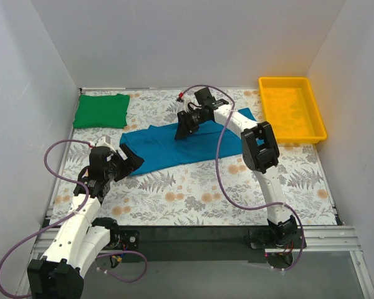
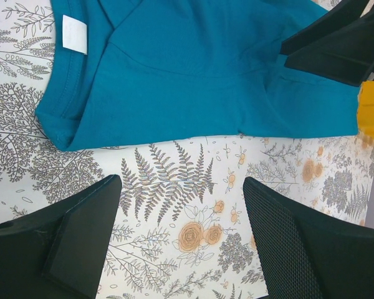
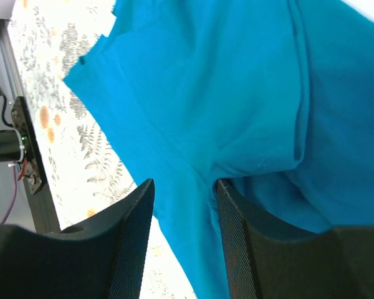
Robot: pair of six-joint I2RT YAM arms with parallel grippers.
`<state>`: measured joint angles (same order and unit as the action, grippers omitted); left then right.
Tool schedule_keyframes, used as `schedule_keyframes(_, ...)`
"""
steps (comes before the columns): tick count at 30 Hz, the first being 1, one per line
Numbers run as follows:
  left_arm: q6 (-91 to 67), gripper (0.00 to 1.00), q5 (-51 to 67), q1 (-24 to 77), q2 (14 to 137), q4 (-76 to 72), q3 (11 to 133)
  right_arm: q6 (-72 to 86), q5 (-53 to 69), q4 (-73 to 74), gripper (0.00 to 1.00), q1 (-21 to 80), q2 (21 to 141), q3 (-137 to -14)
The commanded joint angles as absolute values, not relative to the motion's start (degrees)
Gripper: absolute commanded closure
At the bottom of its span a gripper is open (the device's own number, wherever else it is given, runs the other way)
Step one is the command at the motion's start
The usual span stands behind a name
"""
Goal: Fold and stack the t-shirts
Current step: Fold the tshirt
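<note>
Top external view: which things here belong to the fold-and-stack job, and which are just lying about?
Part of the job:
- teal-blue t-shirt, spread out mid-table, not yet folded
- green t-shirt, folded at the far left corner

Just lying about:
- yellow tray, far right corner, nothing visible in it
- floral table cover, only the work surface
</note>
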<state>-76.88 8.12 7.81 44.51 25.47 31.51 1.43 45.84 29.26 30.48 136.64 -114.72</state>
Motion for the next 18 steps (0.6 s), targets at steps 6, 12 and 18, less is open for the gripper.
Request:
schedule_keyframes(6, -76.20, 0.22, 7.47, 7.56, 43.59, 25.84, 32.52, -2.02, 41.77, 27.51, 0.50, 31.11, 126.83, -115.40)
schedule_keyframes(12, -76.20, 0.22, 7.30, 7.56, 43.33, 25.84, 32.43, -4.04, 36.31, 27.42, 0.49, 31.03, 123.84, -112.77)
schedule_keyframes(18, -76.55, 0.22, 7.30, 7.56, 43.15, 25.93, 32.43, -2.73, 33.93, 27.60, 0.49, 31.03, 127.52, -111.88)
